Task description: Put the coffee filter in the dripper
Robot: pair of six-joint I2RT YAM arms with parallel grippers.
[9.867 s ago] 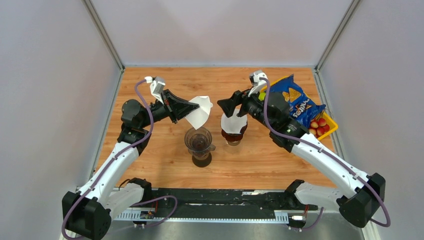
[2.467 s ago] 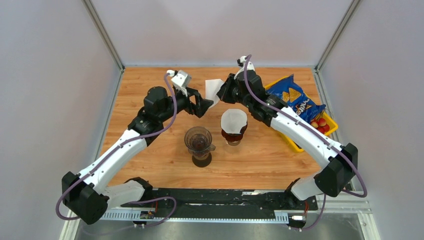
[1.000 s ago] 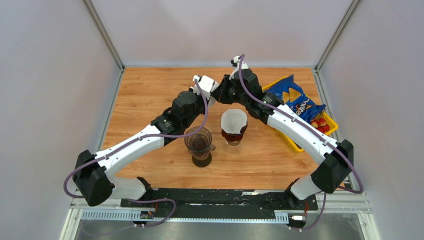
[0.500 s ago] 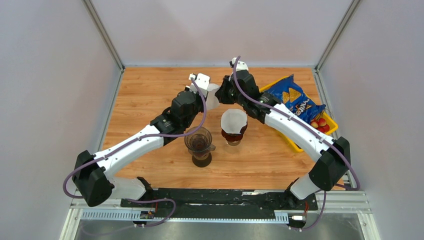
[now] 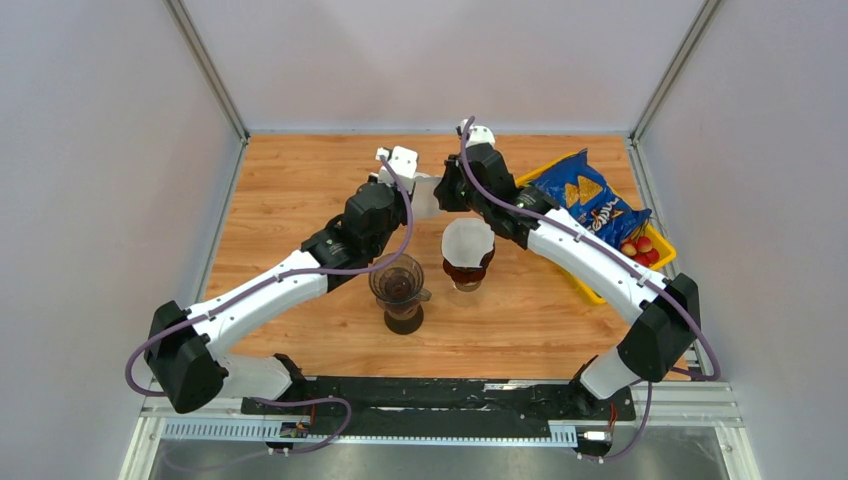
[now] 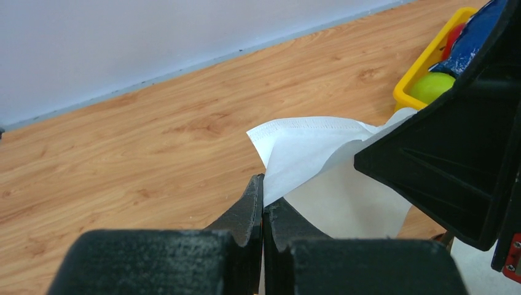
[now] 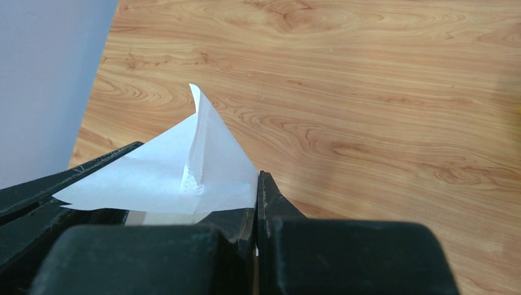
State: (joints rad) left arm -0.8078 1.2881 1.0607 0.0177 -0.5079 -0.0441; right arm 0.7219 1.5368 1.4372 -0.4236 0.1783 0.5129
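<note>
Hanging between the two grippers, the coffee filter was held in the air over the far middle of the table — beyond the empty glass dripper and not yet over it. The left gripper was seen pressed together on one edge of the paper, and the right gripper was likewise clamped on the sheet close to its crimped seam, so that the filter was pinched from both sides at once. The step in hand was judged to be the opening of the folded cone before it could be seated. For that to be done well, the two pinched layers would have to be drawn apart gently and evenly, since thin paper held at two points could be torn or creased by a sharp pull. Once a cone had been formed, one grip would need to be released so that the filter could be carried toward the near side and lowered point-down into the dripper's mouth. Care would also be called for beside the second dripper, just to the right and already lined with paper — a low pass could knock it.
</note>
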